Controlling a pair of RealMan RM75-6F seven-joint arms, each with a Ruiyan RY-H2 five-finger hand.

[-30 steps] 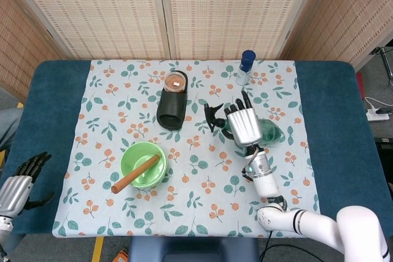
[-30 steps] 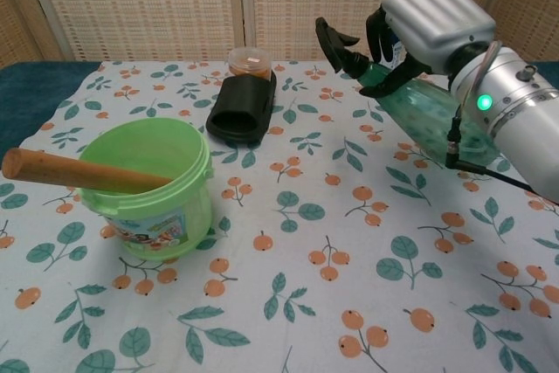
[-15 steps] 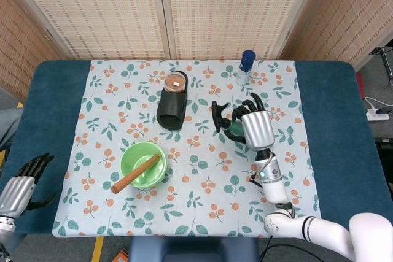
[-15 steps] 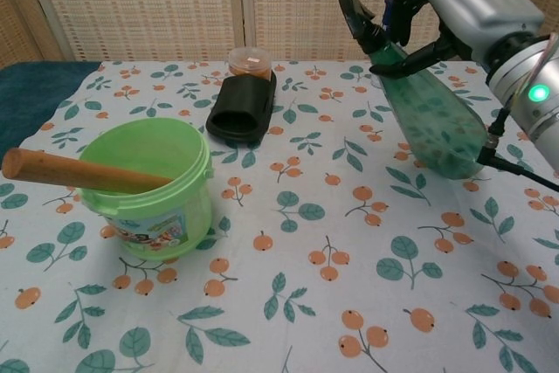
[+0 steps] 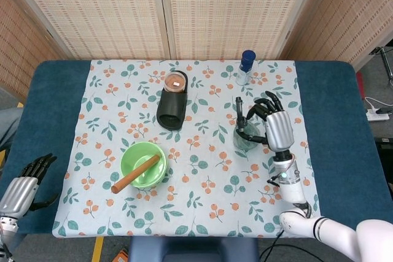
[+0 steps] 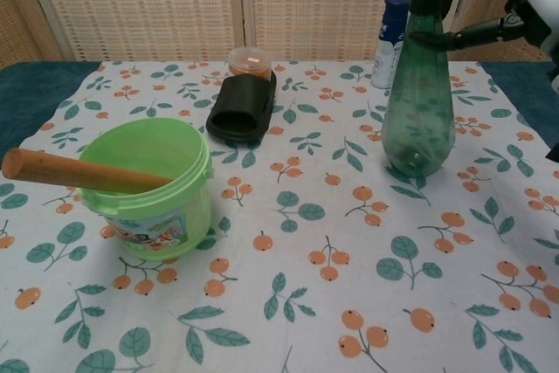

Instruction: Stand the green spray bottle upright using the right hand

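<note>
The green spray bottle (image 6: 419,102) stands upright on the floral cloth at the right, its black trigger head at the top. From above, the spray bottle (image 5: 246,137) shows just left of my right hand (image 5: 276,124). In the chest view my right hand (image 6: 515,19) comes in from the upper right, and its dark fingers (image 6: 454,37) wrap the bottle's neck below the trigger. My left hand (image 5: 21,187) hangs off the table's front left corner, holding nothing, its fingers apart.
A green bucket (image 6: 157,176) with a wooden rolling pin (image 6: 79,172) in it sits front left. A black slipper (image 6: 240,107) and an orange-lidded jar (image 6: 249,61) lie behind it. A blue-capped white bottle (image 6: 390,32) stands close behind the spray bottle.
My right hand has swung the spray bottle from lying tilted to standing upright, moving right and up with its neck. The left hand has barely shifted.
</note>
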